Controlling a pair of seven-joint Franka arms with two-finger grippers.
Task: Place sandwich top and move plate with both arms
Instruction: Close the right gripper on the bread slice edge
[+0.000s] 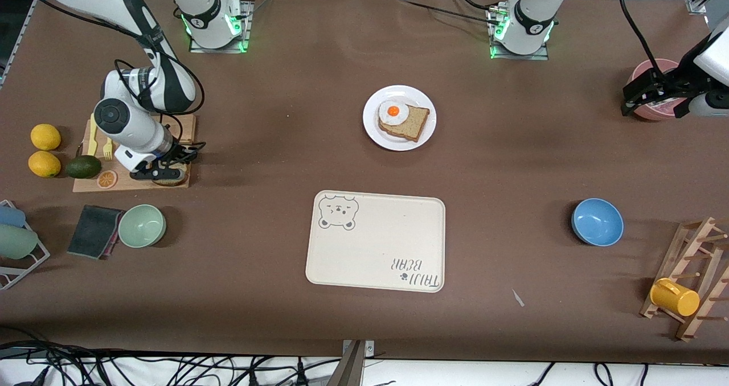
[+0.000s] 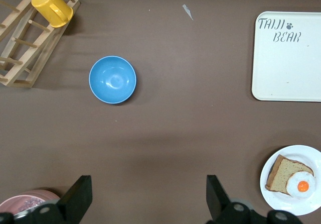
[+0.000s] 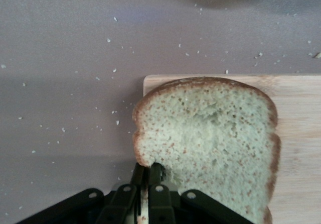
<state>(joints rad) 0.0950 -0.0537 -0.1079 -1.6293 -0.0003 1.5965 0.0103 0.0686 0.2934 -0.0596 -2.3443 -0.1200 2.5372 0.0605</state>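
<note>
On the wooden cutting board (image 1: 134, 181) at the right arm's end of the table, the right gripper (image 1: 162, 172) pinched the sandwich top (image 3: 210, 138) at its crust edge. Soft and light, the slice would likely sag or tear, so the firmer crust looked the better hold. The left gripper (image 2: 145, 204) waited, spread wide, above the table near 1 pink bowl (image 2: 25, 204). The plate (image 1: 400, 117) sat mid-table.

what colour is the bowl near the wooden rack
Blue bowl, beside the wooden rack; clearest in the left wrist view.

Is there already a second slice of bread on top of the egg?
No, the fried egg lies uncovered on its bread on the white plate.
</note>
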